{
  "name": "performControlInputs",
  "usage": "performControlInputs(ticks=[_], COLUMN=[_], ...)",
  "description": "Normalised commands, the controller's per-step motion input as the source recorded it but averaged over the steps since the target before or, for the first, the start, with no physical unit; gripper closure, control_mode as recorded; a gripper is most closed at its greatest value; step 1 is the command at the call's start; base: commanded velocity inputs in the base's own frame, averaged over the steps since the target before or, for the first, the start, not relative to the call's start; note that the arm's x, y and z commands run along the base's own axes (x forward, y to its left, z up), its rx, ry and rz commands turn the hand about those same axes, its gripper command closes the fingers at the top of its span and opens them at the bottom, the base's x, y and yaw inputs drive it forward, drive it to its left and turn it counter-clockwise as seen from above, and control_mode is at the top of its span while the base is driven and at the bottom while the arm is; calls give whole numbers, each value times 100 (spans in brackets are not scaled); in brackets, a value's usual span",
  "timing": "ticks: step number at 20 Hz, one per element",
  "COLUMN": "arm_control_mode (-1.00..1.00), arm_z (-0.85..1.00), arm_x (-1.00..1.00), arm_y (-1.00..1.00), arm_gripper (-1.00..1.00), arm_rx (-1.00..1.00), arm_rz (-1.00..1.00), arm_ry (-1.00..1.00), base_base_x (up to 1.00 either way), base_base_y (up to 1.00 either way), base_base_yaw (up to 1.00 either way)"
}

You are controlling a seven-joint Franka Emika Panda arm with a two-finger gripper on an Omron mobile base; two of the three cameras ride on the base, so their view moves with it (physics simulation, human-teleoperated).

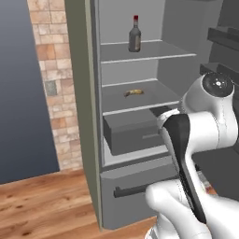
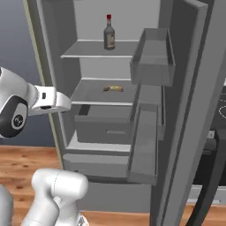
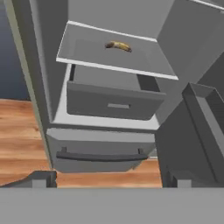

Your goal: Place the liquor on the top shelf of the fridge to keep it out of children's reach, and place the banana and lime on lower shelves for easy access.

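The fridge stands open. The liquor, a tall bottle with a red cap, stands upright on the top shelf. One board down, the banana lies on a lower shelf. My gripper hangs back from the fridge front, facing the shelves. It is open, its tips wide apart, with nothing between them. The lime is out of view.
A boxy grey drawer sits under the banana's shelf. Below it is a freezer drawer with a dark handle. Door bins jut out on the right. Wooden floor and a brick wall lie left.
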Motion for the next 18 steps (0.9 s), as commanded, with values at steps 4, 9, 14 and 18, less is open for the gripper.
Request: performControlInputs(ticks=[4, 9, 14, 18], arm_control_mode=[100, 100, 100, 100], arm_z=[0, 0, 0, 0], arm_x=[0, 0, 0, 0], arm_y=[0, 0, 0, 0], arm_gripper=[-100, -100, -100, -100], arm_rx=[0, 0, 0, 0], arm_rz=[0, 0, 0, 0], arm_ry=[0, 0, 0, 0], base_base_x=[-100, -98, -47, -8], base_base_y=[3, -8, -28, -20], base_base_yaw=[-3, -30, -59, -70])
